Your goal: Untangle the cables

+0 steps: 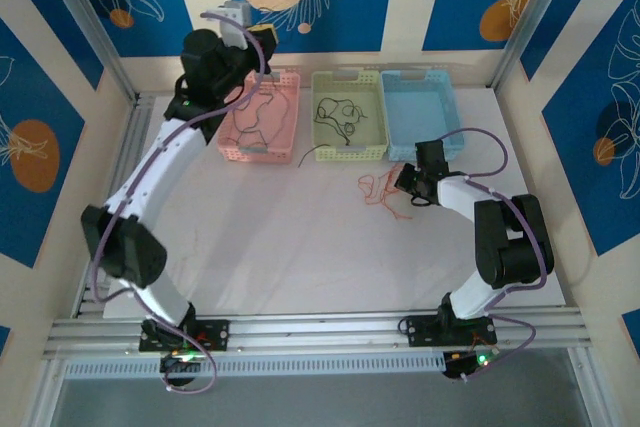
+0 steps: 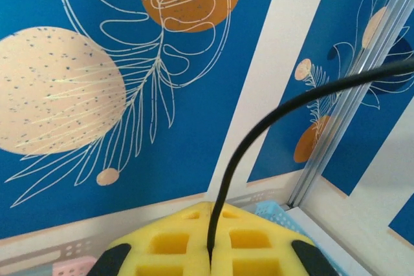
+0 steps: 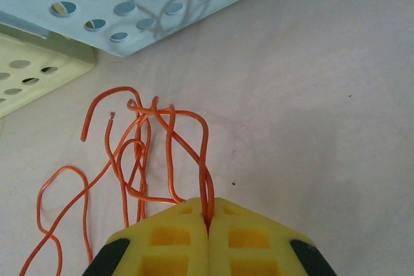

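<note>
The left pincer (image 2: 210, 253) is clamped shut on a thin black cable (image 2: 217, 211) arching up ahead. The right pincer (image 3: 207, 224) is pinched shut on a thin orange-red wire (image 3: 205, 166) — loops sprawled just ahead on the white desk (image 3: 310, 127).

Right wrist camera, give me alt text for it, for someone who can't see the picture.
The right gripper, its yellow fingers shut, pinches a loopy orange-red cable that sprawls across the white table. Beyond it, a perforated light blue basket runs along the top, with a corner of a pale green basket at its left.
</note>
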You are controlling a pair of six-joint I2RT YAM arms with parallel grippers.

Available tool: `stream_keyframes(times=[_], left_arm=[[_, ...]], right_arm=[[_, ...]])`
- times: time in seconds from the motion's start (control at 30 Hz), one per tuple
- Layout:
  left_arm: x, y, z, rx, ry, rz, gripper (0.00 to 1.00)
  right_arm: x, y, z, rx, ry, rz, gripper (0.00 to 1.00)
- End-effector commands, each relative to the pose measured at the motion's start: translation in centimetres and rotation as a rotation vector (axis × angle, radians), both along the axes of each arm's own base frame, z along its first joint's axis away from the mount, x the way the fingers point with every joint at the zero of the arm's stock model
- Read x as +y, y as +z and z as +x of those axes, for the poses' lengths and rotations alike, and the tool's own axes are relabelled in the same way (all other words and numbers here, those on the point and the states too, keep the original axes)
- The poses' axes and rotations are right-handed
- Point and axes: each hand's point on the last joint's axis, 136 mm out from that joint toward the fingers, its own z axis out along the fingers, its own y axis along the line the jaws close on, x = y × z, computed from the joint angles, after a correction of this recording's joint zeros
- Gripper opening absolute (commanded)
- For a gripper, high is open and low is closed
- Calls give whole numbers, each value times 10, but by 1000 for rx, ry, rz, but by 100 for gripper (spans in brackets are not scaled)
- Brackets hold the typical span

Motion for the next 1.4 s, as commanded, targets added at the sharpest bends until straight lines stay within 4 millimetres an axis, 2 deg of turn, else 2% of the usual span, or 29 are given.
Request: stream_keyframes(times=[0.0, 0.23, 0.47, 0.57, 0.67, 0.77, 0.87, 0.93, 1.0, 1.1, 1.23, 1.37], left_arm=[[-13, 24, 9, -57, -56, -28, 0], [-44, 17, 43, -92, -124, -91, 0], [-81, -19, 82, -72, -177, -77, 0], [-97, -50, 99, -23, -204, -59, 0], [-115, -93, 109, 28, -225, -18, 0], [-139, -132, 107, 52, -255, 67, 0], [-150, -149, 103, 60, -259, 102, 0], [-151, -144, 100, 48, -265, 85, 0], [-150, -130, 97, 27, -268, 75, 0], [-144, -97, 87, -25, -259, 71, 0], [-135, -40, 64, -122, -259, 47, 0], [-131, 3, 42, -200, -273, 26, 0]], right_arm=[[0, 6, 7, -7, 0, -29, 0], [0, 6, 7, -9, 0, -32, 0], [1, 6, 8, -8, 5, -36, 0], [1, 5, 7, -5, 6, -37, 0], [1, 6, 8, -5, 7, -38, 0], [2, 5, 8, -3, 9, -40, 0], [2, 5, 8, -4, 12, -43, 0], [3, 5, 8, -4, 14, -45, 0], [3, 5, 8, -6, 15, -47, 0], [3, 5, 8, -5, 15, -47, 0], [4, 6, 8, -5, 17, -47, 0], [3, 5, 8, -5, 16, -47, 0]])
